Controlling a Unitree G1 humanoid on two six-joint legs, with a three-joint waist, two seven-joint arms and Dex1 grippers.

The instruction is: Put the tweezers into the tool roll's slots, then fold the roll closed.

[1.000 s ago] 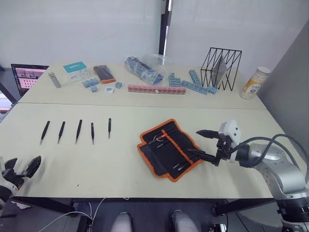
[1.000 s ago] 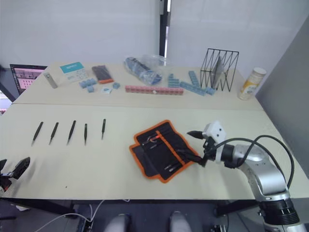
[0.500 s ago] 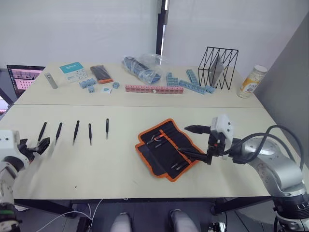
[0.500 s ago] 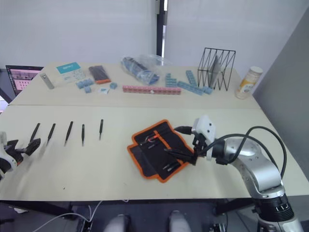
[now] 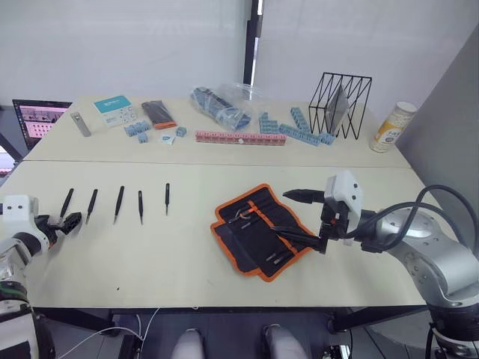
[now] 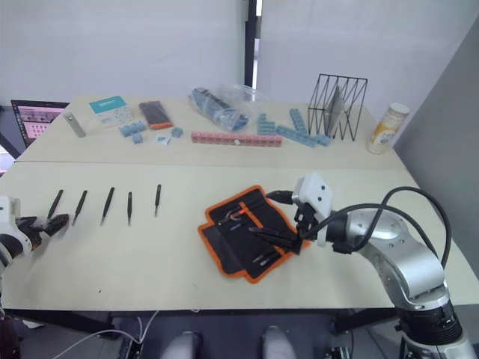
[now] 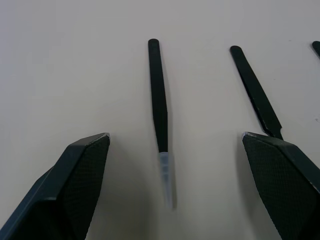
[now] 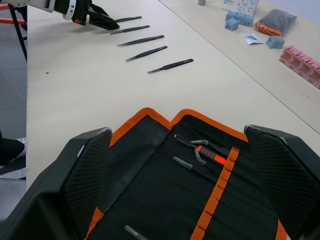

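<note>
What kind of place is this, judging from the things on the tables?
Probably a lab or workshop bench: pale tables carry loose tweezers, an open tool roll, and small blue parts bins.

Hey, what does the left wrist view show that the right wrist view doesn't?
Left wrist view alone: a close look at the outermost tweezer lying between the open left end effector's fingers, its pale tip visible.

Right wrist view alone: the open tool roll with tools already in its slots, framed by the open right end effector, plus blue blocks farther off.

Both: the tweezers and the beige table.
</note>
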